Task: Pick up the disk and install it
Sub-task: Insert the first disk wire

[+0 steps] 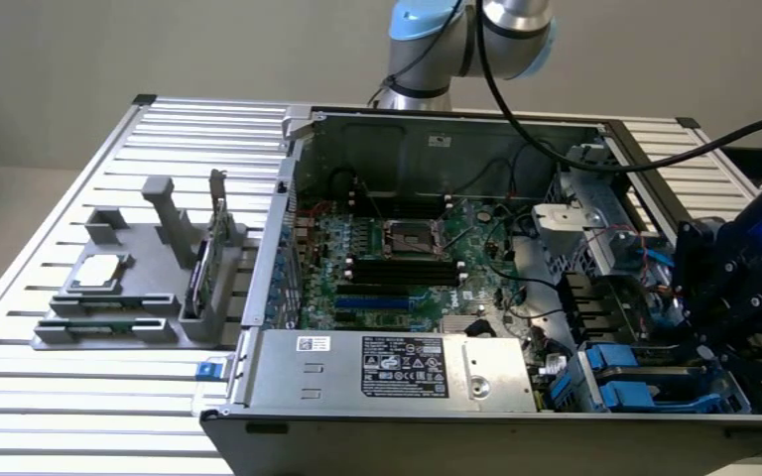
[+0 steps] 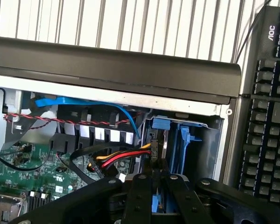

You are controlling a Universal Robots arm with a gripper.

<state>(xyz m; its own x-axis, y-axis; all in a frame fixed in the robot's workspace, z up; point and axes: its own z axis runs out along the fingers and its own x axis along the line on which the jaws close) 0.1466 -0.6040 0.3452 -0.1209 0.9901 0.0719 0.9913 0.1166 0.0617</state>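
Note:
My gripper (image 1: 705, 347) hangs at the exterior view's right over the drive bay (image 1: 646, 382) in the near corner of the open computer case (image 1: 289, 198). In the wrist view, my black fingers (image 2: 140, 184) stand close together, shut on the disk (image 2: 157, 140). The disk is seen edge-on, as a thin dark slab with blue plastic at its far end. It points into the bay, beside another upright blue rail (image 2: 184, 140). Most of the disk is hidden by the gripper's linkages.
Red, yellow and black cables (image 2: 123, 158) run right next to the bay. The motherboard (image 1: 395, 258) and power supply (image 1: 401, 365) fill the case. A grey rack (image 1: 143, 288) holding a processor chip (image 1: 99, 270) sits on the slatted table at the exterior view's left. A keyboard (image 2: 266, 116) lies outside the case wall.

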